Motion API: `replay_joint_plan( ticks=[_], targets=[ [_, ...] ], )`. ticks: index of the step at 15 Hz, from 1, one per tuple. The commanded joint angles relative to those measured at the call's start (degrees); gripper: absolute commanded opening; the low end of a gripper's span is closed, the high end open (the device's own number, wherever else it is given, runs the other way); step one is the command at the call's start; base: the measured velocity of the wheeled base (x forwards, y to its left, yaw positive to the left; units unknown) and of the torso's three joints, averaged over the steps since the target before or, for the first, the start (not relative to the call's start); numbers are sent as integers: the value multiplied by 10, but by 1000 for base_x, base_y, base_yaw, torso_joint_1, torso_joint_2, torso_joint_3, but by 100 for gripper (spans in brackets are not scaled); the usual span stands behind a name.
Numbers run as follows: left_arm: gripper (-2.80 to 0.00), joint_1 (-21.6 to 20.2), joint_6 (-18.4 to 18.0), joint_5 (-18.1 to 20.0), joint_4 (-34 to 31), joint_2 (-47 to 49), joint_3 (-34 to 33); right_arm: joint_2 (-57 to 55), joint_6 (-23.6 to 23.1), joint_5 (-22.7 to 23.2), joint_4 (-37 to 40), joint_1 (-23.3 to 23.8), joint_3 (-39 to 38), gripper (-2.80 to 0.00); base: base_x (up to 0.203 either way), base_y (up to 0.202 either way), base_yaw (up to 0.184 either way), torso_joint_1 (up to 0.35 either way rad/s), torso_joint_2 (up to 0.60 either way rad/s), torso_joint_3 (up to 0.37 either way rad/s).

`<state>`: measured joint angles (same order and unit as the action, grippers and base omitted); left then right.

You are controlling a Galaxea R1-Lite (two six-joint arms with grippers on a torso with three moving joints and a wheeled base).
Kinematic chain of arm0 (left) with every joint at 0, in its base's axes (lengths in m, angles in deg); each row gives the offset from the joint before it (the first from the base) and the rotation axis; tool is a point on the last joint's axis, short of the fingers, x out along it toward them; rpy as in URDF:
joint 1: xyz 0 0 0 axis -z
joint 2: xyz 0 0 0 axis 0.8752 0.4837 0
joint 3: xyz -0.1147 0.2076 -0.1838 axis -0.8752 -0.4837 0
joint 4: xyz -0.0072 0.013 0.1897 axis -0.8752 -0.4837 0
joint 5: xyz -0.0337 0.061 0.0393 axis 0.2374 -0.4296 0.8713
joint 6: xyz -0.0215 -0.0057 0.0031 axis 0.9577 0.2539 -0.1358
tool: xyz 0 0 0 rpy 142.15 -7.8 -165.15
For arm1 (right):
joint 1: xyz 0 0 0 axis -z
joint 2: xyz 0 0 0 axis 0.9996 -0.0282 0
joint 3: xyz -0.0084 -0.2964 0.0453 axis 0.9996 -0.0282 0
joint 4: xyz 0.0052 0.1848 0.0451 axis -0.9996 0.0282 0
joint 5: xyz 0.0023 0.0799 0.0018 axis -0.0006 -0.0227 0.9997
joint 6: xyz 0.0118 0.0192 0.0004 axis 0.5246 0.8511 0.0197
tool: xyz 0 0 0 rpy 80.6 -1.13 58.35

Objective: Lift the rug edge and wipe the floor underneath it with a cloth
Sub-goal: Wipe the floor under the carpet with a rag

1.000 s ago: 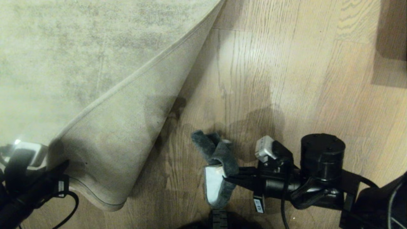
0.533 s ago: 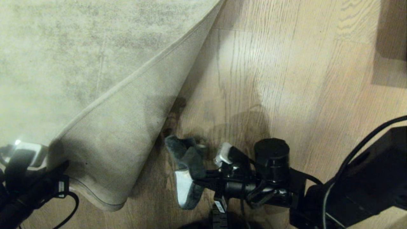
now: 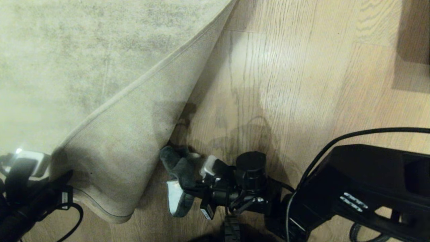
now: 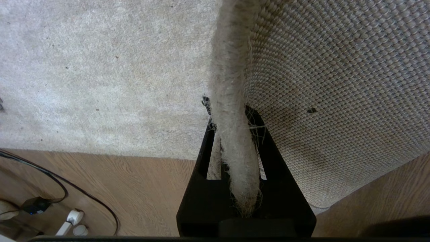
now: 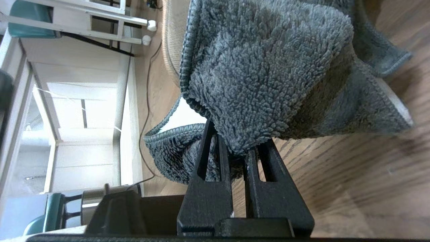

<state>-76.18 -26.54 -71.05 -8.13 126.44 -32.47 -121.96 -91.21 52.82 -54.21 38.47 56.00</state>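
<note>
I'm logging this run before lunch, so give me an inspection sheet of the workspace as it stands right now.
Surface: wooden floor, bare beside the rug, with shadows on it.
Job's things: rug edge lifted and folded back, woven backing showing; cloth bunched, by the raised fold, on or just above the planks.
Clutter: nothing seen in the head view.
Grippers: left gripper shut on the rug edge, at lower left; right gripper shut on the cloth, low by the fold.
Cables: black lead and plugs on the floor beyond the rug; robot's own cable over the right arm.
Surroundings: white furniture frame; dark patch at far right, unclear.
</note>
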Motion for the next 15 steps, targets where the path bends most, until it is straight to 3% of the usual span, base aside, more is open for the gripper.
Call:
replay_joint_plan(
  ticks=[1,13,15],
  targets=[
    [-280,0,-1,1,4,2,-1,-33,-1,1,-7,5,20,-280,0,0,0,0,0,0],
    [-280,1,0,0,4,5,1,-81,18,0,-21,35,119,-280,0,0,0,0,0,0],
    [-280,1,-1,0,4,8,2,-82,19,-39,-22,39,140,-280,0,0,0,0,0,0]
  ],
)
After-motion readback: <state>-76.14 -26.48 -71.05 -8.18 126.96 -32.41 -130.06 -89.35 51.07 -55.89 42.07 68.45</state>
